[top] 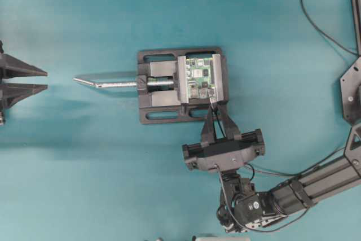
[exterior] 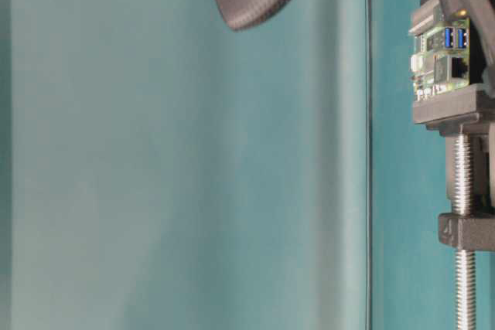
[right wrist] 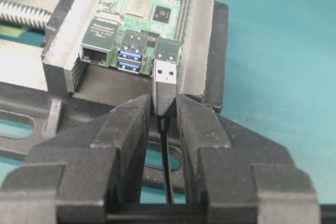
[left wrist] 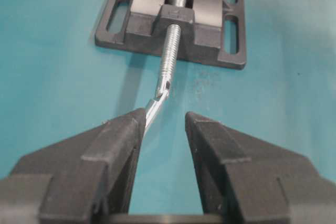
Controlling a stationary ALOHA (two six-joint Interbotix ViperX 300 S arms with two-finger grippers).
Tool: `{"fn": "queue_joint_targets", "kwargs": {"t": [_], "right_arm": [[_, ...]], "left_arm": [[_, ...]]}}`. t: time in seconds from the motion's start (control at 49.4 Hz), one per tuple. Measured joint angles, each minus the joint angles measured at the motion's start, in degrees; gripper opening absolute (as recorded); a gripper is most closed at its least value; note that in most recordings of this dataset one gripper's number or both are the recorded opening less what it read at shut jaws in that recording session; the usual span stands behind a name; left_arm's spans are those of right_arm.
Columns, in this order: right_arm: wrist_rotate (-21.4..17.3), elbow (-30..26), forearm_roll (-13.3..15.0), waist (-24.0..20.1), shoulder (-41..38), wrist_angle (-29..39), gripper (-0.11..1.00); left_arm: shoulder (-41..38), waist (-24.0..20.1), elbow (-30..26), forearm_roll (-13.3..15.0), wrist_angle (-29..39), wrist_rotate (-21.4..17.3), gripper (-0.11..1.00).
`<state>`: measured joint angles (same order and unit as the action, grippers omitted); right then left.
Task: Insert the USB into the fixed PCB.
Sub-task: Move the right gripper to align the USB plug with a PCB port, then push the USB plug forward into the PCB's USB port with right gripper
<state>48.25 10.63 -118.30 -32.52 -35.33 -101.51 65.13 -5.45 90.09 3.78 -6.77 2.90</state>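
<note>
The small black USB plug with its silver metal tip (right wrist: pixel 164 80) sits just below centre in the right wrist view, pinched upright between the two black fingers of the right gripper (right wrist: pixel 164 109), its thin black cable running down the gap between them toward the bottom of the frame. Its long axis points up the frame, straight at the fixed PCB (right wrist: pixel 139 11), a small green rectangular circuit board with silver ports clamped in a black metal vise (right wrist: pixel 207 40). The metal tip lies just before the board's near edge, at the mouth of a dark-lined silver port to the right of the stacked blue ones; whether it is touching or already entered cannot be told. The coming move looks to be a short push along that axis. In the overhead view the same gripper (top: pixel 213 104) reaches up from the lower right to the vise's lower right corner, and the plug's silver tip can just be made out there. The table-level view shows the board's (exterior: pixel 441 52) port face at the upper right edge, not the plug. The left gripper (left wrist: pixel 164 124) is released, fingers spread, well apart at the far left of the teal bench (top: pixel 84 167), facing the vise's silver screw handle (left wrist: pixel 168 61)
</note>
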Motion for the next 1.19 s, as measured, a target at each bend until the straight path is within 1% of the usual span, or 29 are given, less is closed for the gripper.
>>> {"fn": "queue_joint_targets", "kwargs": {"t": [0.506,1.195], "right_arm": [[1.23,-2.72,-0.44,1.14,0.0,0.0,0.21],[1.23,-2.81,-0.44,1.49,-0.09,0.0,0.21]], "left_arm": [[0.0,0.0,0.0,0.0,0.09,0.0,0.52],[0.0,0.09,0.0,0.0,0.0,0.0,0.52]]}}
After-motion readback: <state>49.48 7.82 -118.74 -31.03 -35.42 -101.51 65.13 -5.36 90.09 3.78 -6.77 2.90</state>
